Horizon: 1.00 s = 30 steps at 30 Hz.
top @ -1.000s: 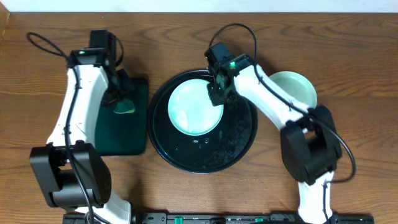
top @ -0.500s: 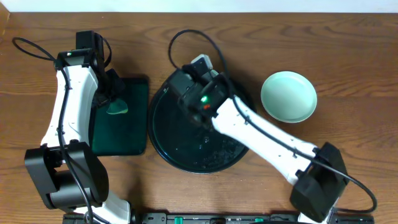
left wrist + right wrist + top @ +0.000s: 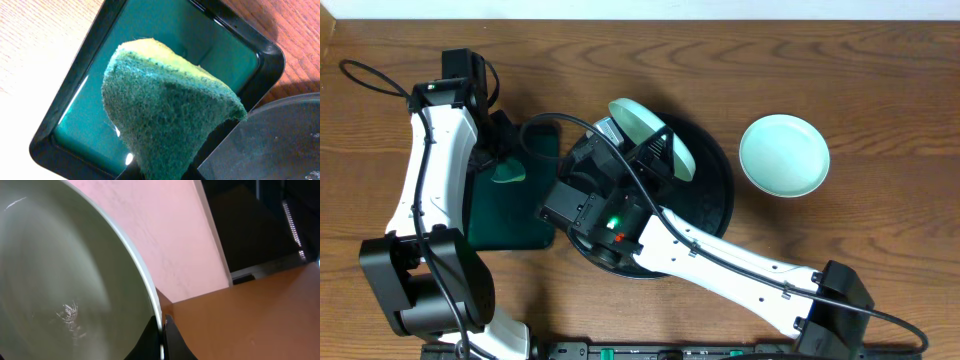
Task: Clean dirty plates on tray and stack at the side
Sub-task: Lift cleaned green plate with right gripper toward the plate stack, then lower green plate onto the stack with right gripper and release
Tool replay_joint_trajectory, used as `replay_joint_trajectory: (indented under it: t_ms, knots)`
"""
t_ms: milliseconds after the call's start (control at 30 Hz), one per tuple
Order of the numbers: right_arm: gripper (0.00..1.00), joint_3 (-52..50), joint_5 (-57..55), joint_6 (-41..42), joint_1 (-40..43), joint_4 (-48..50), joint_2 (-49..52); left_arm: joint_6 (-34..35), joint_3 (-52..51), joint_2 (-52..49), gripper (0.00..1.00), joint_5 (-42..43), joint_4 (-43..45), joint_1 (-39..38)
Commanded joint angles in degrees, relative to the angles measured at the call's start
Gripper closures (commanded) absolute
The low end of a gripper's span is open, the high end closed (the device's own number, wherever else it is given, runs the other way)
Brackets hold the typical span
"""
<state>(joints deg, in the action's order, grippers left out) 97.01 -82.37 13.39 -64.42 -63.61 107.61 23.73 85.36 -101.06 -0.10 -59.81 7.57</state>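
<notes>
From above, we see the left arm reaching over the small dark-green tray (image 3: 535, 200), which lies on the desk (image 3: 880, 80) just beside the black tray (image 3: 705, 215). The left claw (image 3: 500, 157) hangs low over the green tray with a sponge (image 3: 507, 175) pinched in it. The right arm stretches from the near right corner across the black tray, and the right claw (image 3: 656, 150) holds a turquoise plate (image 3: 645, 130) by its rim, lifted and tilted steeply over the far middle part of that tray. A second turquoise plate (image 3: 784, 155) sits flat on the bare desk to the right of the black tray, apart from its rim. In the left wrist view, the sponge (image 3: 170, 100) fills the middle, its green scouring face towards us with a yellow layer along its upper edge; it is bent and gripped from below, though the fingers themselves are mostly hidden behind it. Beneath it we see the glossy floor and raised rim of the green tray (image 3: 75, 80), and the black tray (image 3: 280, 135) curves in at the lower right, carrying a few water drops. In the right wrist view, the plate (image 3: 60, 280) takes up the left half, pale and faintly streaked, and the right claw (image 3: 162, 335) is drawn narrow on its rim at the bottom edge, one dark fingertip on each face.
</notes>
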Motion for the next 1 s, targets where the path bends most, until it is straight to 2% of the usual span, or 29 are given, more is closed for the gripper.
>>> replay_joint_trajectory:
  t_ms: [0, 67, 133, 233, 300, 433, 533, 633, 833, 933, 967]
  knots:
    - [0.99, -0.04, -4.11, 2.69, -0.31, -0.81, -1.57, -0.94, 1.11, 0.44, 0.93, 0.09, -0.13, 0.17]
    - [0.99, -0.04, -0.5, 4.48, 0.09, -1.92, -1.57, -0.94, 1.11, 0.44, 0.94, 0.09, -0.13, 0.17]
    - [0.99, -0.04, 9.81, 4.81, 1.51, -2.67, -1.57, -0.94, 1.11, 0.44, 0.93, 0.09, -0.13, 0.17]
    - [0.99, -0.04, 35.69, 4.28, 7.67, -1.38, -1.57, -0.92, 1.11, 0.44, 0.93, 0.09, -0.11, 0.17]
    - [0.99, -0.04, 57.79, 0.0, 14.88, 1.75, -1.57, -0.94, 1.11, 0.44, 0.93, 0.09, 0.09, 0.17]
    - [0.99, 0.04, 79.45, -1.92, 24.81, 4.13, -2.64, -0.94, 1.11, 0.44, 0.93, 0.09, 0.09, 0.17]
    - [0.99, 0.07, 90.9, -1.9, 33.73, 4.33, -4.52, -0.94, 1.11, 0.44, 0.93, 0.09, 0.07, 0.17]
    - [0.99, 0.07, 96.78, -1.33, 46.01, 2.73, -6.93, -0.94, 1.11, 0.44, 0.93, 0.09, 0.09, 0.17]
    - [0.99, -0.83, 89.24, -0.09, 68.57, -3.04, -6.8, -4.28, 1.11, 0.44, 0.92, 0.07, 0.02, 0.17]
    - [0.99, -3.8, 88.19, -0.09, 73.4, -2.1, -6.23, -6.27, 1.11, 0.44, 0.93, 0.07, 0.02, 0.17]
    - [0.99, -7.67, 88.19, -0.02, 75.45, 0.37, -6.23, -7.8, 1.11, 0.42, 0.93, 0.07, 0.07, 0.17]
